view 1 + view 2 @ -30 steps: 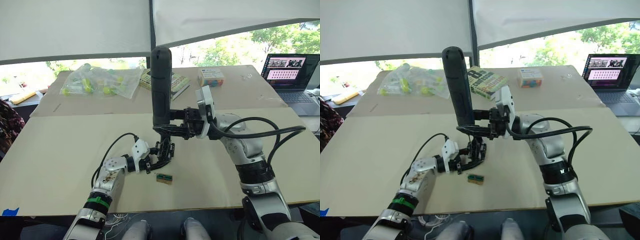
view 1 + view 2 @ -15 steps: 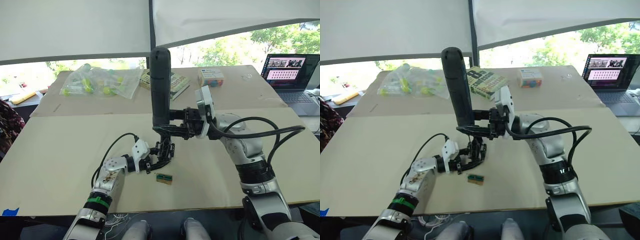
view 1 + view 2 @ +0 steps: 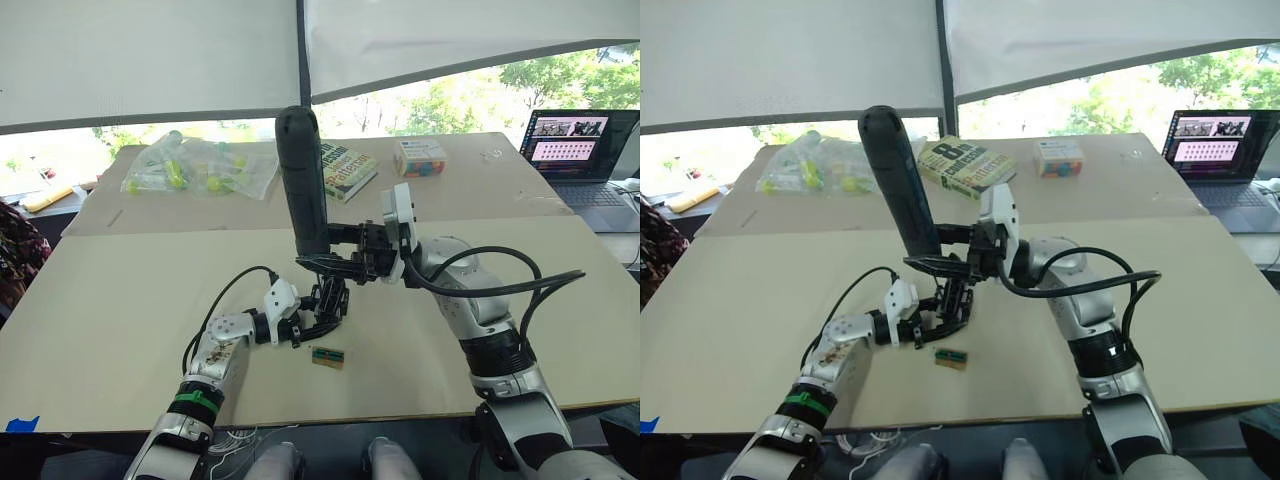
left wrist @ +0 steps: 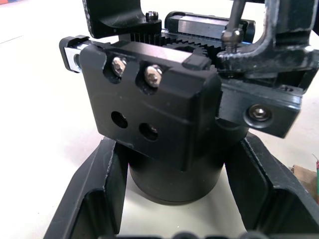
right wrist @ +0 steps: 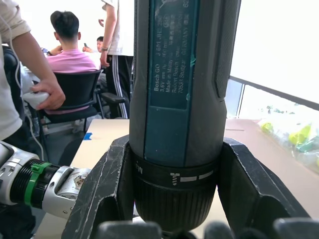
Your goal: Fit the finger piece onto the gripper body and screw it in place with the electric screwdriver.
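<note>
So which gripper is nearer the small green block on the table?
Left. The left gripper sits low on the table beside the green block; the right gripper is raised above, holding the screwdriver.

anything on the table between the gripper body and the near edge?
Yes. In the left eye view a small green-and-brown block lies on the table just in front of the gripper body, apart from it. Beyond the block, bare board to the edge.

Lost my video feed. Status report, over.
Right tool shut on electric screwdriver, bit down over gripper body. Left tool clamps gripper body. Small green block beside, not obstructing.
</note>
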`<state>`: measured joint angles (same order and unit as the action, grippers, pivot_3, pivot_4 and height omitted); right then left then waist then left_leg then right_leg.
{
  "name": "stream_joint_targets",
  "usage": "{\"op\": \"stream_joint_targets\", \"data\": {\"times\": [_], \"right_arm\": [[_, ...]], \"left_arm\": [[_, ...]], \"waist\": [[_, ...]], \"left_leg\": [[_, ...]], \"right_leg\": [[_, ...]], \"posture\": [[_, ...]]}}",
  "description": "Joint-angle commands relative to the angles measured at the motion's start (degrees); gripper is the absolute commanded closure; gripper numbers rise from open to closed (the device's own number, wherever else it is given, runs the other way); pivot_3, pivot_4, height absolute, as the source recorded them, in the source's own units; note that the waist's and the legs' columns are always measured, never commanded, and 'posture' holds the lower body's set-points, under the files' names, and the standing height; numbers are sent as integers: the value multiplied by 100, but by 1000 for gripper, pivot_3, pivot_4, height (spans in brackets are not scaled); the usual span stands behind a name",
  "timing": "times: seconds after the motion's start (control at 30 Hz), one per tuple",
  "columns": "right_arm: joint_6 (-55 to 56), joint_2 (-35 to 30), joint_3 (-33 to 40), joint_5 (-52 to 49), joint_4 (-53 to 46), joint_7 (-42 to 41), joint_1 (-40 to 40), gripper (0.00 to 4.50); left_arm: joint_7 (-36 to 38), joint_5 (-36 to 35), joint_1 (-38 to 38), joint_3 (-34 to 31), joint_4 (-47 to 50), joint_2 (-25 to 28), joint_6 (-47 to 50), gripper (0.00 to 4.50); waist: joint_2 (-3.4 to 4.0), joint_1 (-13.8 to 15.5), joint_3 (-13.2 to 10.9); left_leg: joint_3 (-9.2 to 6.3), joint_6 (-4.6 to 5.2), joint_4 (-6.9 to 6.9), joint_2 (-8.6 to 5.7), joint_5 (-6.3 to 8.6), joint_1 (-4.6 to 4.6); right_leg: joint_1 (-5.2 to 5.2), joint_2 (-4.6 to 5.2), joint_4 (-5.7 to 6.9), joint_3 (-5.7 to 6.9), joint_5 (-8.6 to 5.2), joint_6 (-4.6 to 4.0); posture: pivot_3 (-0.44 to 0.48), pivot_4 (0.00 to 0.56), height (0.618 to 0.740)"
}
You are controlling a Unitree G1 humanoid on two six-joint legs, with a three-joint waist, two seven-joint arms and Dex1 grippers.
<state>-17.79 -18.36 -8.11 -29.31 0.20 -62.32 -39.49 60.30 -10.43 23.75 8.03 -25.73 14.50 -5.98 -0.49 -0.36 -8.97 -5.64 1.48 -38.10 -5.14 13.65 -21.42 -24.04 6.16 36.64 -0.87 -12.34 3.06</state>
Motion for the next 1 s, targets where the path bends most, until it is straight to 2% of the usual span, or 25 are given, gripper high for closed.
{"op": "stream_joint_targets", "data": {"times": [0.03,0.63,0.83,1.0], "right_arm": [[-54,4,5,114,86,116,137,2576],[-645,57,-234,75,-488,675,621,2576],[-447,-5,-343,322,-528,798,767,2576],[46,-110,-354,487,-442,495,776,2576]], "left_arm": [[10,-27,-57,3,-194,10,74,2175],[-36,-33,-82,-3,-124,2,105,2175],[-41,-32,-79,-10,-116,-12,106,2175],[-37,-24,-67,-18,-133,-9,103,2175]], "waist": [[3,-5,3],[12,-26,14],[18,-29,24],[18,-29,25]], "left_leg": [[0,0,0,0,0,0],[0,0,4,2,0,1],[0,0,9,2,0,2],[-1,0,10,2,0,6]], "right_leg": [[0,0,0,0,-1,1],[0,0,-1,0,-8,12],[1,0,-3,-1,-11,16],[8,0,-10,1,-13,21]], "posture": [[0,150,740],[0,150,740],[0,150,740],[0,150,740]]}}
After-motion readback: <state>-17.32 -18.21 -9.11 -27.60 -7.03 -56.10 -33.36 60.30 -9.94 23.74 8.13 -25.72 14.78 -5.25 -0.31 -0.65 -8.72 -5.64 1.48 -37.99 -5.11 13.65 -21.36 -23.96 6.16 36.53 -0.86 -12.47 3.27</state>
